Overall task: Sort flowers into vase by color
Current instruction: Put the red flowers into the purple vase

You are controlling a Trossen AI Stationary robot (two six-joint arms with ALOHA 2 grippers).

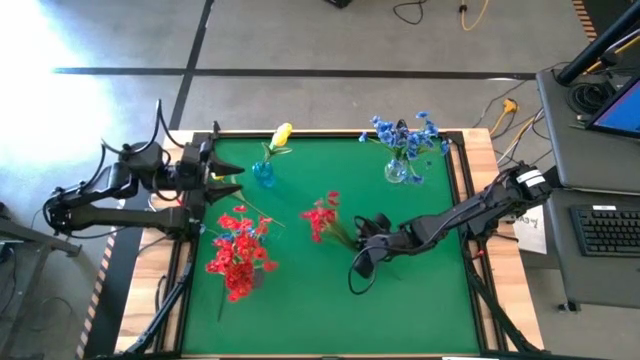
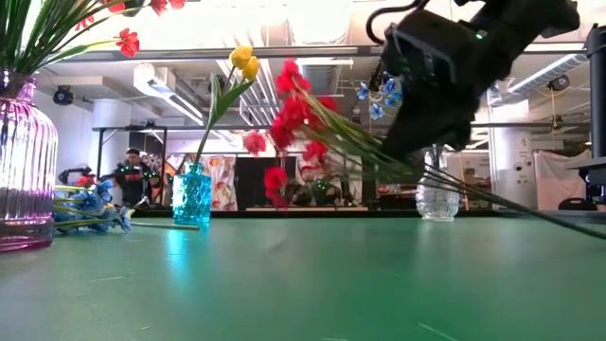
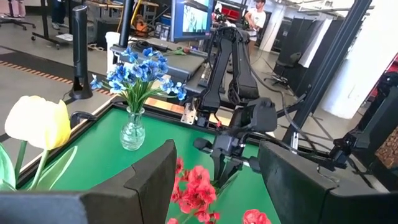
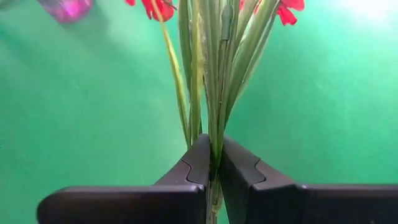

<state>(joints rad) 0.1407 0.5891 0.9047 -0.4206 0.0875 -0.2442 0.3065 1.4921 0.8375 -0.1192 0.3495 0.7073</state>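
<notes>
Green felt covers the desk in a bright workshop, where the right hand clamps a red-blossomed flower bunch mid-desk, while the left hand, open, waits at the desk's left edge.

A green mat covered the wooden desk, a keyboard and a laptop sat on a side stand, cables trailed over the floor, and a person stood in the room behind.
</notes>
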